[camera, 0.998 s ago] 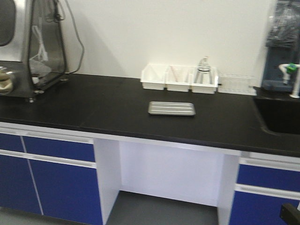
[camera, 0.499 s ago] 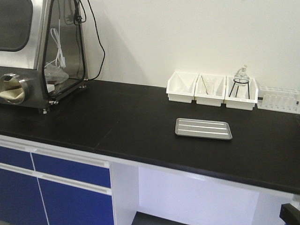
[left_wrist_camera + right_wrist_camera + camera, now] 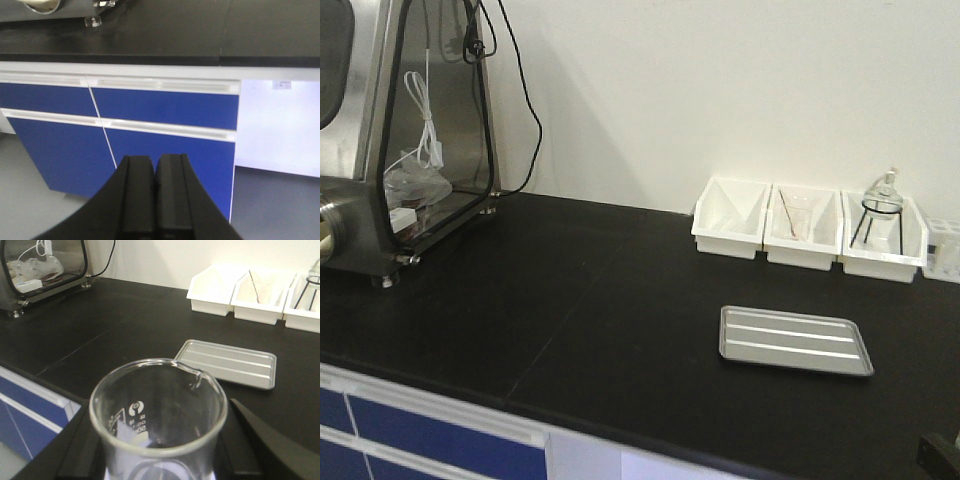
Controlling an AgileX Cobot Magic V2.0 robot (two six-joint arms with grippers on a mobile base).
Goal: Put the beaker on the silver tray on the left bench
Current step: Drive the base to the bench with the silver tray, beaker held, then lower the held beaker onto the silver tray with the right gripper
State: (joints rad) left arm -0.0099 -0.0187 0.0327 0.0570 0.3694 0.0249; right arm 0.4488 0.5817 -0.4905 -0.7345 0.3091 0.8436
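The beaker (image 3: 157, 410), a clear glass cylinder with a pour lip and white printed marks, fills the lower right wrist view. My right gripper (image 3: 160, 450) is shut on it, with a black finger on either side. Just beyond it the silver tray (image 3: 227, 362) lies flat on the black left bench (image 3: 100, 330). The front view shows the same silver tray (image 3: 795, 340) right of centre on the left bench (image 3: 570, 300); part of my right gripper shows at the lower right edge. My left gripper (image 3: 155, 165) is shut and holds nothing, low in front of the cabinets.
Three white bins (image 3: 803, 225) line the wall behind the tray; the rightmost holds a flask on a wire stand (image 3: 882, 205). A metal chamber with a window (image 3: 390, 140) stands at the left end. Blue drawers (image 3: 165, 107) sit under the bench edge.
The front view has closed in on the bench. The tray and bins have shifted right and lower in the frame. The sink has left that view.
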